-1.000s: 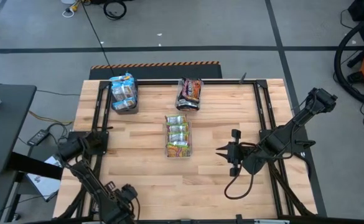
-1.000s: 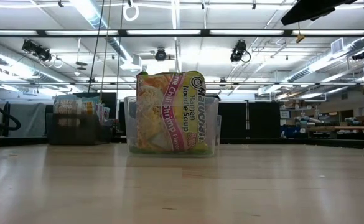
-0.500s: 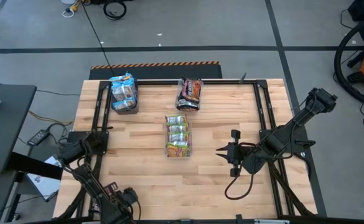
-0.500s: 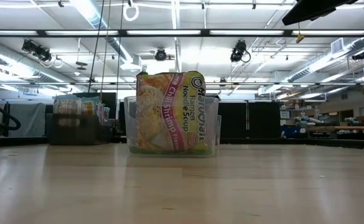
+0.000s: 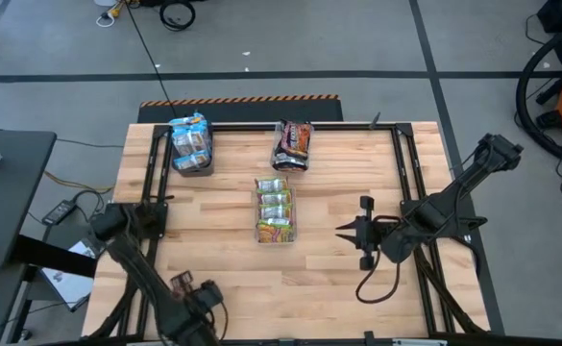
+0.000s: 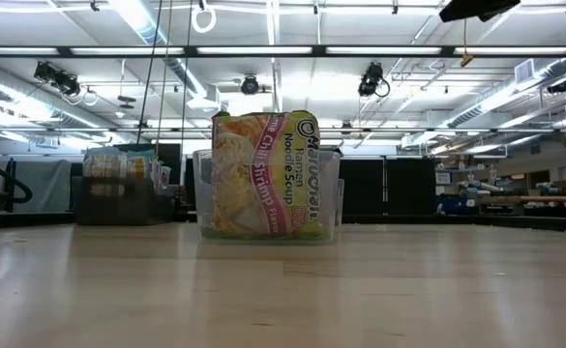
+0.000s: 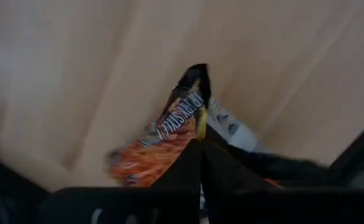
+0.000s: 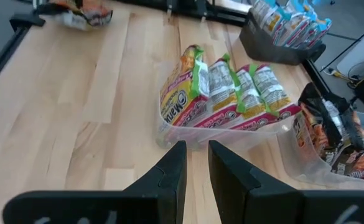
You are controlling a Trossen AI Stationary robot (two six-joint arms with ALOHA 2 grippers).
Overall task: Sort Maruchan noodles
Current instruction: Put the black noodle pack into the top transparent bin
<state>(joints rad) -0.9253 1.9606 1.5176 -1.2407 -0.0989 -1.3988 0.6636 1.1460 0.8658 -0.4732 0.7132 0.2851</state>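
The step in hand looks like a pickup of the last loose packet. At the near left edge of the table (image 5: 223, 288), the left gripper (image 5: 186, 288) has its fingers pressed together on a dark brown-orange packet (image 7: 163, 140); the left wrist view shows the fingertips meeting right at the wrapper's edge. The pinch seems thin, on the wrapper rather than the noodle block, so it could slip.

The rest already sit sorted in three bins. The blue packets (image 5: 190, 141) are at far left, the brown ones (image 5: 293, 143) at far centre, and the yellow-green ones (image 5: 275, 210) stand on edge in the middle bin (image 8: 231, 134).

Judging from that, the next move calls for a lift clear of the table, then a carry across to the brown bin at far centre, high enough to pass its wall, with release only above the packets there.

The right gripper (image 5: 346, 231) hovers over the right side, well apart from the bins, fingers a small way apart and holding nothing.
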